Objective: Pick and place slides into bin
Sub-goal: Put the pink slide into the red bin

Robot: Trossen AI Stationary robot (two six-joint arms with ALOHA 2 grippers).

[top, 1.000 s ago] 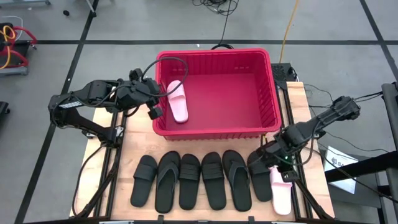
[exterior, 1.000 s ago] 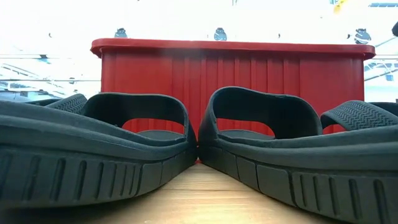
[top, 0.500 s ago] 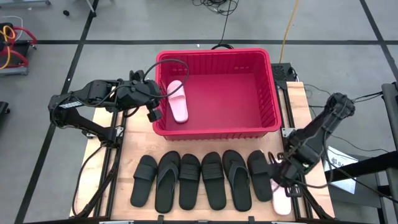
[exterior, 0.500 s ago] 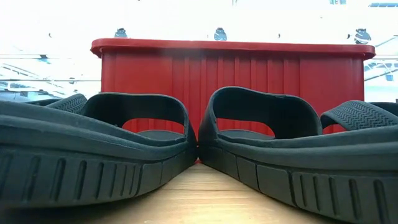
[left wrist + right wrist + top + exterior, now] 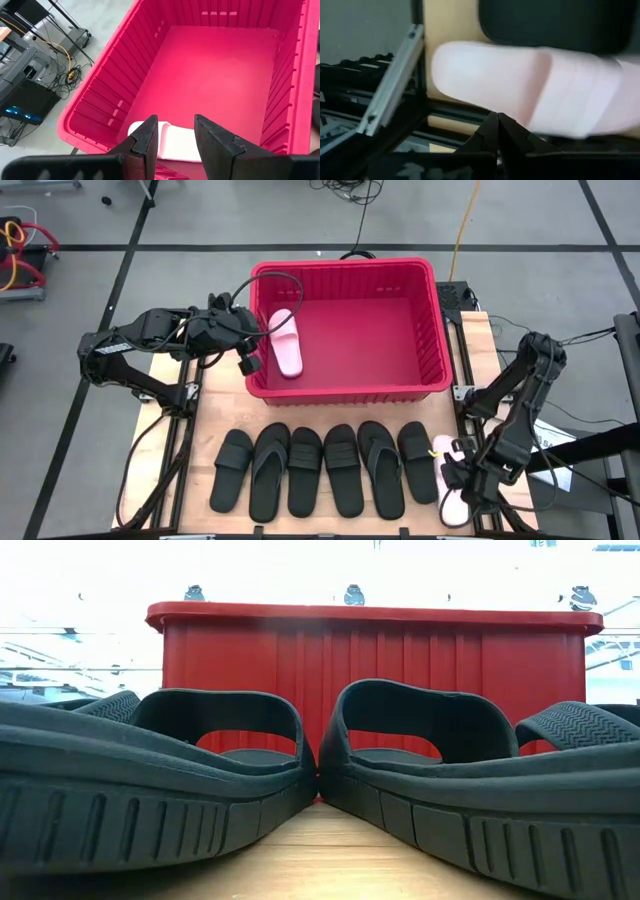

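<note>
1. Change from the earlier frames: the right gripper [image 5: 462, 480] has travelled from the far end of the pink slide [image 5: 452, 502] on the counter [image 5: 170, 430] toward its near end. It now sits low over that slide, at the right end of the row.
2. Right fingers: pressed together, tips meeting beside the pink slide's long edge, near its strap, in the right wrist view [image 5: 530, 85]. They hold nothing.
3. Left gripper [image 5: 250, 358]: unchanged over the second. It stays at the left wall of the bin [image 5: 345, 268], above the second pink slide [image 5: 285, 340].
4. Left fingers [image 5: 145, 140]: spread apart and empty. The pale slide shows in the gap between them, lying on the bin floor near the left wall.
5. Six black slides [image 5: 325, 468] remain side by side on the counter, just in front of the bin, unmoved. The low view shows two of them close to the camera, touching, with the red bin wall behind.
6. Markings: no readable brand, label or writing on the slides or the bin.
</note>
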